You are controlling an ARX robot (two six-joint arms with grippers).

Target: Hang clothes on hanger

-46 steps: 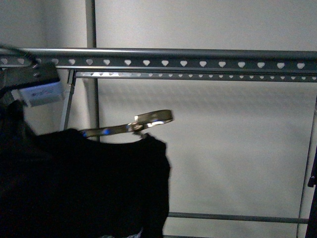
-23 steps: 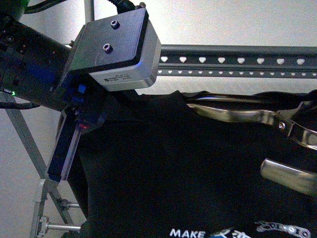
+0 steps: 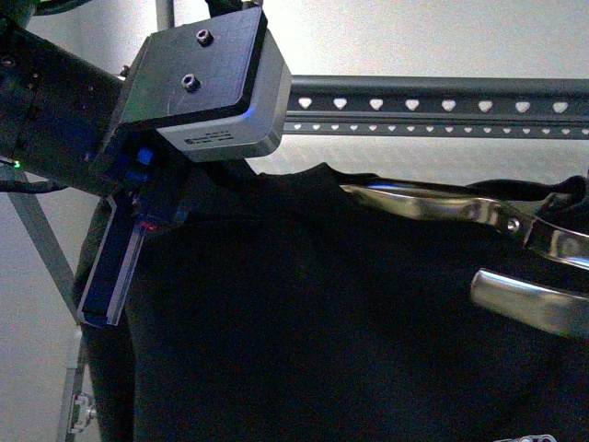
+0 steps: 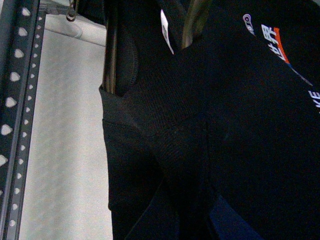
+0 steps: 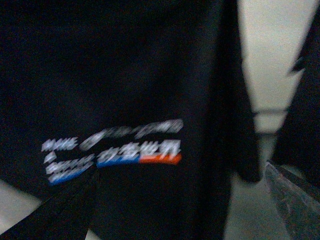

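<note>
The left arm (image 3: 55, 110) is showing black casing, a green light (image 3: 17, 163) glowing on it. Its grey-and-black box (image 3: 207, 87) is carrying two screws (image 3: 204, 37) and a small label (image 3: 207, 140); the left gripper (image 3: 115, 272) is showing a dark bar with blue trim.

Shirt (image 4: 240, 150) print (image 4: 269, 39): "KE" legible, plus Chinese chars; blurred in right wrist view. Neck tag (image 4: 166, 31), cam label (image 3: 208, 141): unreadable.

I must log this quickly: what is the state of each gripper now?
Left gripper: cannot be told; its blue finger lies against the black printed T-shirt.
Right gripper: cannot be told; its wrist view is blurred, showing mostly that T-shirt.
</note>
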